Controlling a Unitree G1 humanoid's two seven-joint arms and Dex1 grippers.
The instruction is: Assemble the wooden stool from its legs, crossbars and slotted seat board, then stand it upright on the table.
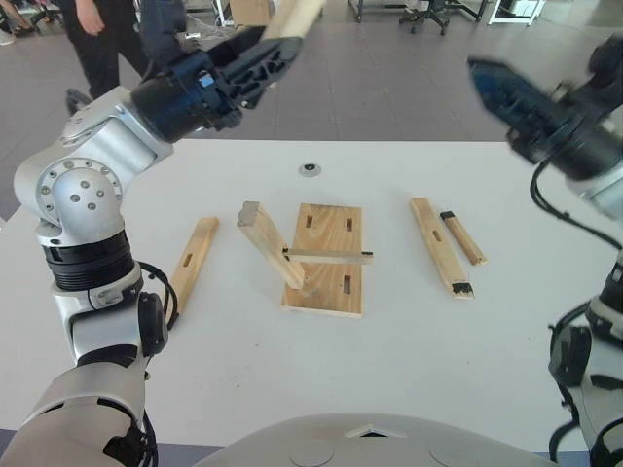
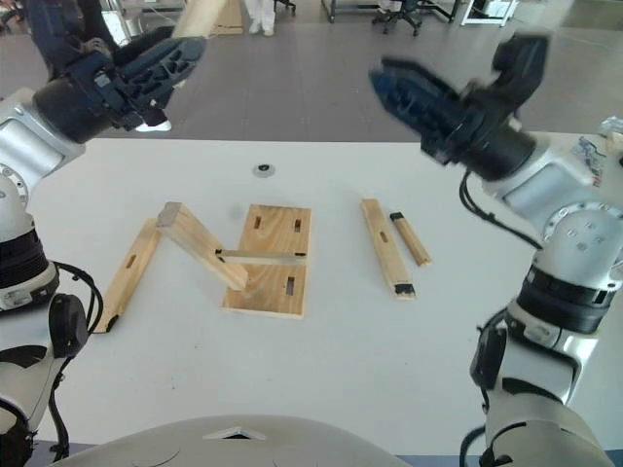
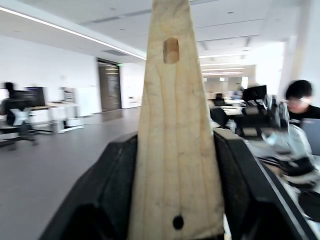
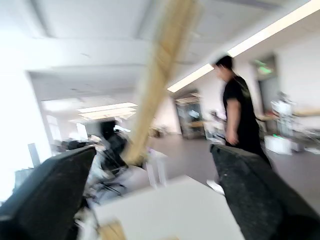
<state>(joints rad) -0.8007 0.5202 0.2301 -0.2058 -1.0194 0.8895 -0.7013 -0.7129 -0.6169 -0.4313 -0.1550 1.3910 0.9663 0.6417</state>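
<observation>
At upper left the left gripper (image 1: 265, 60) pinched a leg (image 1: 295, 17), the right gripper (image 2: 453, 70) at upper right gaped empty; judged, the leg's end would need to meet a seat board (image 1: 326, 255) slot squarely.

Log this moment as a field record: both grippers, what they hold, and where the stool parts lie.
left gripper: raised over the far left of the table, jaws shut on the held leg
right gripper: raised on the right, jaws open, empty
seat board: flat at table centre, slots showing
tilted leg: one end on the board, the other raised; thin crossbar runs from it across the board
left leg: flat, left of the board
right leg and short crossbar: side by side, right of the board
stool: not yet standing
</observation>
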